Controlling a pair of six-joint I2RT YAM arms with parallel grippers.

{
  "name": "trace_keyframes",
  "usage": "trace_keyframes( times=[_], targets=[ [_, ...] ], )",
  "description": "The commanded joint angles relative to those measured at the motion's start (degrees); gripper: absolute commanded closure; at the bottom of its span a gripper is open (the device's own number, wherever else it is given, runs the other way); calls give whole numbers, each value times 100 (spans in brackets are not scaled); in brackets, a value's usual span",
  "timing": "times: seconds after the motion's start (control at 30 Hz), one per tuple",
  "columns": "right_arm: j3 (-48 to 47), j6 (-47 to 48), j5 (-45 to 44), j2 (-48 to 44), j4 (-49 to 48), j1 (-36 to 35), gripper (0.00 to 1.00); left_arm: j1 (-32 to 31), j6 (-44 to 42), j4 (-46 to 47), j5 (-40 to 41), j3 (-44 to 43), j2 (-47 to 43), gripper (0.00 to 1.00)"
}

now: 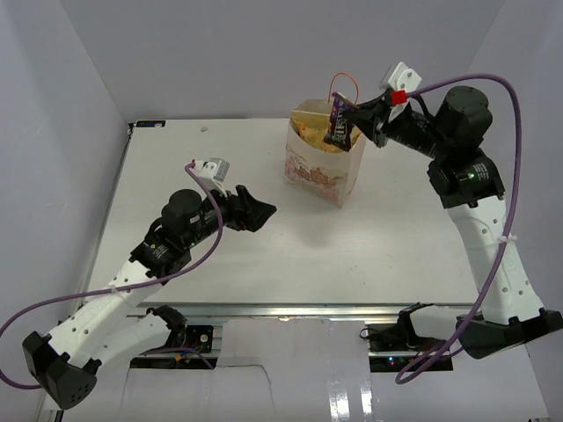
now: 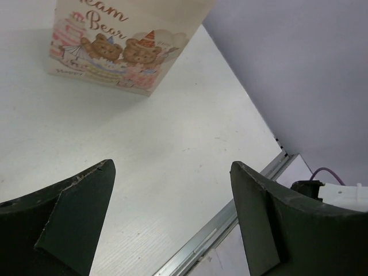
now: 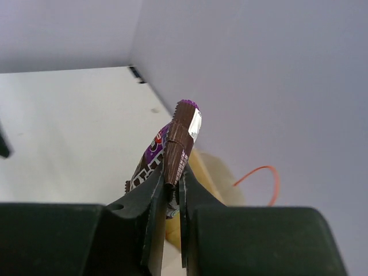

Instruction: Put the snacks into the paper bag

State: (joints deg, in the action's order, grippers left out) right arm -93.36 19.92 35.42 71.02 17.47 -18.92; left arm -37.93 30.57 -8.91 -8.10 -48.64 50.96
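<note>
At the far side of the bench (image 1: 220, 264), a little right of the middle, the bag (image 1: 321, 167) stands upright with its mouth open. One orange handle (image 1: 345, 83) arches above its far rim. A yellow wrapper (image 1: 310, 134) shows inside the mouth.

Over the bag's right far corner the right tool (image 1: 354, 114) reaches in from the right. Its jaws are pinched narrow on a purple packet (image 1: 339, 125). The packet hangs at the bag's mouth, its lower end level with the rim; whether it touches the bag I cannot tell. In the right wrist view the tool (image 3: 174, 192) clamps the packet (image 3: 172, 144) by its upper part, and the crimped brown end sticks out past the fingertips. The handle (image 3: 269, 172) curves just to the right of it, with a blurred yellow shape below.

Left of the middle, the left tool (image 1: 259, 211) hangs over bare bench, pointing right toward the bag and well apart from it. Its jaws stand wide and hold nothing. In the left wrist view the tool (image 2: 172, 167) has only the white bench (image 2: 172, 115) between its two dark fingers (image 2: 80, 213). Beyond them stands the bag (image 2: 115, 46), its front printed with two bears in party hats.
</note>
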Motion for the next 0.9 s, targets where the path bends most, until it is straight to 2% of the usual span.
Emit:
trace_keyframes(
  times=[0.0, 0.2, 0.37, 0.43, 0.47, 0.5, 0.53, 0.57, 0.67, 0.7, 0.73, 0.8, 0.87],
  targets=[
    [-585, 617, -878, 822, -52, 134, 92, 23, -104, -674, 581, 302, -331, 8],
    [-1236, 1312, -1264, 1931, 98, 134, 91, 23, 72, -805, 913, 487, -666, 8],
    [-1062, 1664, -1406, 2258, 142, 134, 87, 23, 151, -1192, 1354, 382, -886, 4],
    [-991, 1699, -1319, 2293, 300, 143, 82, 23, 169, -1210, 1398, 408, -956, 4],
    [-982, 1690, -1292, 2293, 370, 134, 77, 23, 195, -1210, 1416, 426, -991, 3],
    [-973, 1656, -1283, 2241, 458, 143, 57, 23, 221, -1219, 1451, 452, -1009, 2],
    [-973, 1638, -1283, 2206, 493, 143, 47, 23, 230, -1219, 1460, 461, -1018, 2],
    [-982, 1594, -1292, 2092, 546, 160, 30, 23, 239, -1210, 1469, 470, -1009, 2],
    [-1078, 1112, -1213, 1890, 844, 300, 11, 23, 231, -1227, 1486, 443, -965, 2],
    [-1070, 901, -1430, 1723, 915, 405, 6, 23, 230, -1245, 1521, 426, -939, 2],
    [-1009, 273, -1676, 1626, 959, 450, 10, 23, 230, -1280, 1557, 391, -921, 2],
    [-632, -189, -2099, 1241, 1073, 660, 10, 23, 230, -1324, 1636, 338, -895, 2],
    [-342, -479, -1943, 985, 1275, 1054, 10, 31, 222, -1438, 1785, 259, -886, 2]
  ],
)
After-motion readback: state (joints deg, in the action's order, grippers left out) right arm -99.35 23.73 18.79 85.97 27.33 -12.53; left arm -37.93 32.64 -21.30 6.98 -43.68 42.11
